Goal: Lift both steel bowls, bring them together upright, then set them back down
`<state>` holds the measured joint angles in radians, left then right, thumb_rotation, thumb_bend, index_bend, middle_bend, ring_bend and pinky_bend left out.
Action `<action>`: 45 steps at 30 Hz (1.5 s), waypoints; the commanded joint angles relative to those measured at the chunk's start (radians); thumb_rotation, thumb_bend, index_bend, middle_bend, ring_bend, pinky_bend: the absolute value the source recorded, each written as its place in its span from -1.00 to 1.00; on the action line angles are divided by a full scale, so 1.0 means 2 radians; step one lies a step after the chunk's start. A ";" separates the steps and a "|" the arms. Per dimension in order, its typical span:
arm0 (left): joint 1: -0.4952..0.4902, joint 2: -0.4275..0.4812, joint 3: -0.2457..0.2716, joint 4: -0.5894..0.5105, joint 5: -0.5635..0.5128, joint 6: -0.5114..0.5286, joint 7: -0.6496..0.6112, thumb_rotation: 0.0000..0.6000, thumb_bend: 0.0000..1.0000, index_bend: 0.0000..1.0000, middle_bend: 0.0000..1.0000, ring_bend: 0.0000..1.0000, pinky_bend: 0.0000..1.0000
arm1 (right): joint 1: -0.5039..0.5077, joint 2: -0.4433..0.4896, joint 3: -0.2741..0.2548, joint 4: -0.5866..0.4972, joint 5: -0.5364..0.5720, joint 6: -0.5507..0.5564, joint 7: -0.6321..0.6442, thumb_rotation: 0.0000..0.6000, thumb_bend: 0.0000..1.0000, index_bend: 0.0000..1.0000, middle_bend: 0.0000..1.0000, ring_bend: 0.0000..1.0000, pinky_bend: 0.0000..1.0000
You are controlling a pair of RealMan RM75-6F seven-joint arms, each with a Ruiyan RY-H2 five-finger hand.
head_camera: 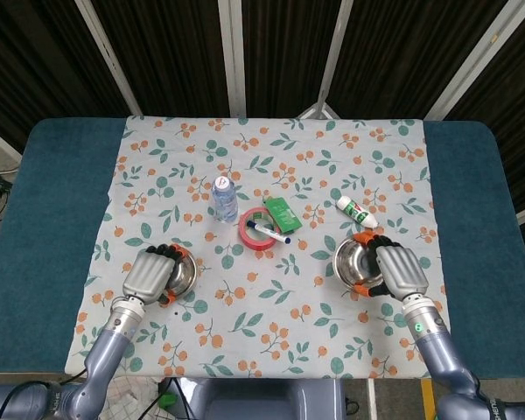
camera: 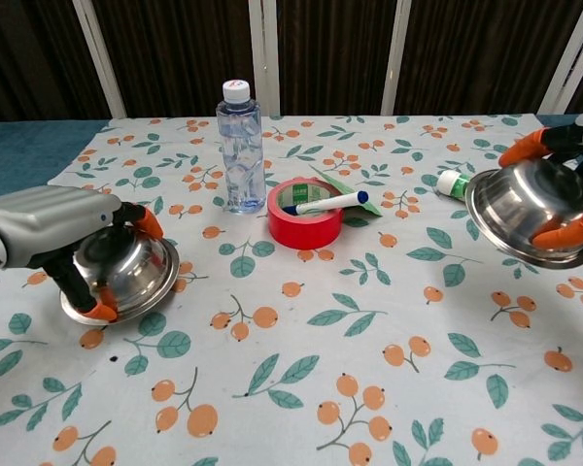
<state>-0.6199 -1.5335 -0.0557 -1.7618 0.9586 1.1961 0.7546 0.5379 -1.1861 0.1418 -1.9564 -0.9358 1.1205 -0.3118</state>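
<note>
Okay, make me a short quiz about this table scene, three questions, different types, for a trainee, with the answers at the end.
1. True or false: the left robot hand holds a steel bowl clear of the floral cloth.
2. What lies across the red tape roll? A) a blue-capped marker B) a spoon C) scissors
3. Fill in: the water bottle stands ____ on the cloth.

Key
1. True; the chest view shows it raised and tilted, as is the other bowl in the right robot hand.
2. A, the marker.
3. Upright.
</note>
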 commanded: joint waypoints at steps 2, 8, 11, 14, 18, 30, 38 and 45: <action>0.011 0.034 -0.005 -0.038 0.047 -0.006 -0.070 1.00 -1.00 -0.34 -0.44 -0.44 -0.13 | -0.004 0.007 0.006 -0.007 -0.006 -0.001 0.019 1.00 -0.54 -0.08 -0.42 -0.18 0.00; 0.030 0.083 -0.008 -0.067 0.127 -0.008 -0.199 1.00 -1.00 -0.33 -0.43 -0.44 -0.16 | -0.013 0.030 0.030 -0.012 -0.034 -0.038 0.132 1.00 -0.54 -0.04 -0.42 -0.18 0.00; 0.041 0.099 -0.011 -0.070 0.167 0.002 -0.266 1.00 -1.00 -0.33 -0.43 -0.44 -0.17 | -0.022 0.050 0.044 -0.014 -0.066 -0.083 0.241 1.00 -0.54 -0.03 -0.43 -0.18 -0.01; 0.050 0.111 -0.013 -0.064 0.203 0.012 -0.342 1.00 -1.00 -0.33 -0.43 -0.44 -0.18 | -0.030 0.068 0.056 -0.005 -0.119 -0.118 0.351 1.00 -0.54 -0.03 -0.43 -0.18 -0.02; 0.059 0.119 -0.012 -0.032 0.249 0.031 -0.416 1.00 -1.00 -0.33 -0.43 -0.45 -0.20 | -0.044 0.068 0.073 0.018 -0.203 -0.126 0.529 1.00 -0.54 -0.02 -0.43 -0.18 -0.05; 0.067 0.046 -0.010 0.092 0.338 0.098 -0.542 1.00 -1.00 -0.32 -0.45 -0.49 -0.22 | -0.041 -0.001 0.051 0.114 -0.338 -0.023 0.828 1.00 -0.54 0.03 -0.43 -0.18 -0.07; 0.059 -0.030 -0.022 0.171 0.386 0.166 -0.630 1.00 -1.00 -0.32 -0.45 -0.49 -0.22 | -0.033 -0.044 0.037 0.110 -0.338 0.008 0.810 1.00 -0.54 0.05 -0.43 -0.18 -0.08; 0.050 -0.062 -0.036 0.198 0.400 0.203 -0.668 1.00 -1.00 -0.32 -0.45 -0.49 -0.22 | -0.026 -0.061 0.022 0.111 -0.337 0.018 0.776 1.00 -0.54 0.05 -0.43 -0.18 -0.09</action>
<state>-0.5146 -1.6500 -0.1218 -1.3733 1.7556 1.5961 -0.5713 0.4820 -1.3018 0.1923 -1.7343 -1.6110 1.1519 1.2487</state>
